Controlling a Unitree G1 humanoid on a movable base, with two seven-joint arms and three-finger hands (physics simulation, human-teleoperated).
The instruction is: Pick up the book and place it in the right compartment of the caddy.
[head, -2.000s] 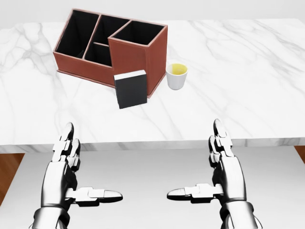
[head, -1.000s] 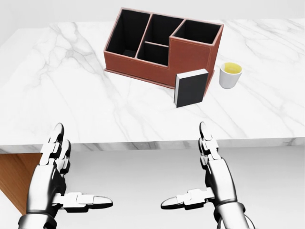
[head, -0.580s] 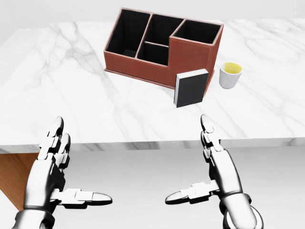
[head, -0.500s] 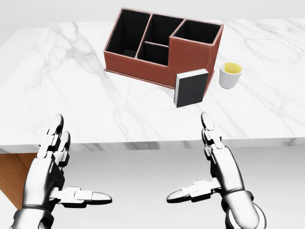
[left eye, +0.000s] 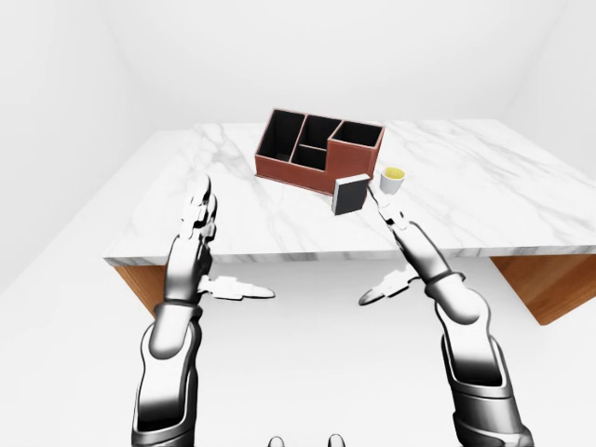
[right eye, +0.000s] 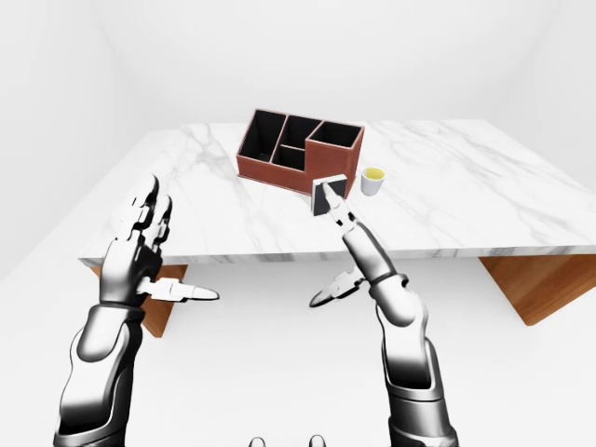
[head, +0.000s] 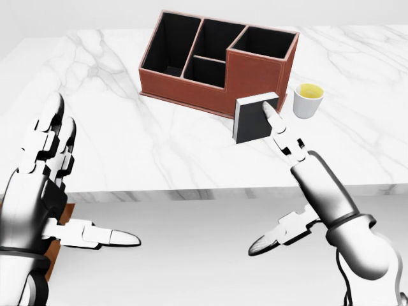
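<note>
The book (head: 255, 118) is standing upright on the bench (head: 127, 140), in front of the caddy (head: 220, 60); the right hand (head: 290, 150) is reaching with released fingers and could be tipping it toward the cup (head: 308, 100)

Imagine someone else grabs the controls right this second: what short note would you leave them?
Right hand: open, fingers stretched toward the book, not gripping it.
Left hand: open, empty, at the head view's left.
The book stands upright on the marble table, beside the caddy, with a cup to its right.
Done: reach begun.
Left: grasp, lift, place in the caddy's right compartment.
</note>
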